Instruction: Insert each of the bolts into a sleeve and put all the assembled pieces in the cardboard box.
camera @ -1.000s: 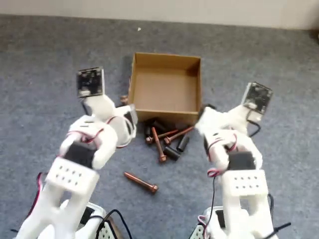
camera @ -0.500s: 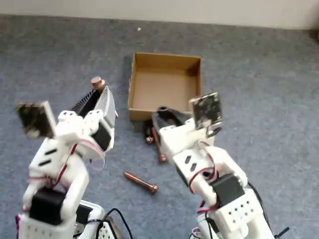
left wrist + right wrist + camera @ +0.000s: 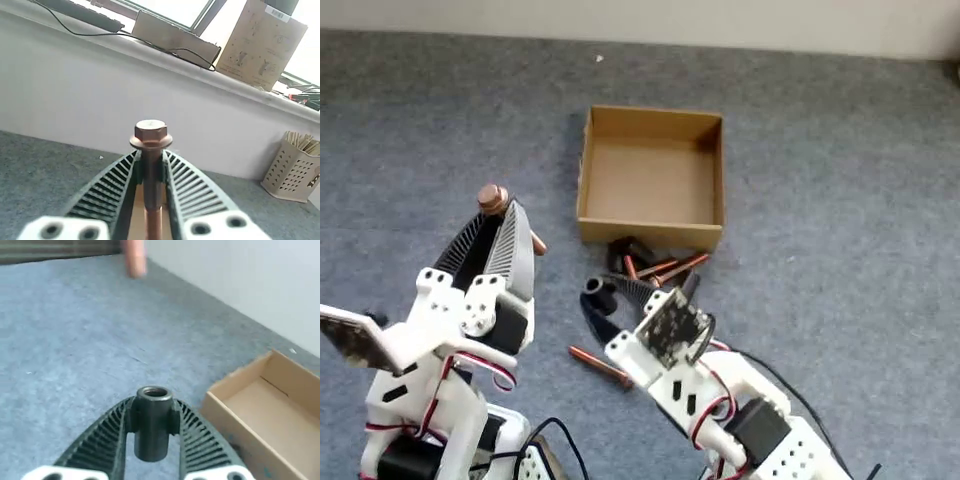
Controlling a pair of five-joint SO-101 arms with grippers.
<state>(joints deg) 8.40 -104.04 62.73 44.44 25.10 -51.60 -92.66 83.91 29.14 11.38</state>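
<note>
The joining of one pair is judged to be the step in hand: a copper bolt (image 3: 150,145) is clamped between the ribbed fingers of the left gripper (image 3: 150,162), with its hexagonal head standing just above the fingertips and its shank running down between them. A black sleeve (image 3: 151,427) is gripped at its sides by the right gripper (image 3: 151,410), with its open bore left free at the top. From above, the two held parts are seen raised over the grey carpet (image 3: 840,180), near each other but apart, with nothing yet inserted. A heap of loose bolts and sleeves (image 3: 655,270) is left lying just in front of the near wall of the cardboard box (image 3: 650,228), and a lone bolt (image 3: 600,364) lies closer to the arms, beside the right one. None of the pieces is judged to have been assembled or boxed, so the task is taken to be at its start. For the next move, the free end of the shank would have to be brought to the mouth of the bore and the two axes lined up before the bolt is pushed in. A small tilt is likely to jam the tip on the sleeve's rim. One gripper would then have to be released so that the assembled piece can be carried over the heap and lowered into the box
</note>
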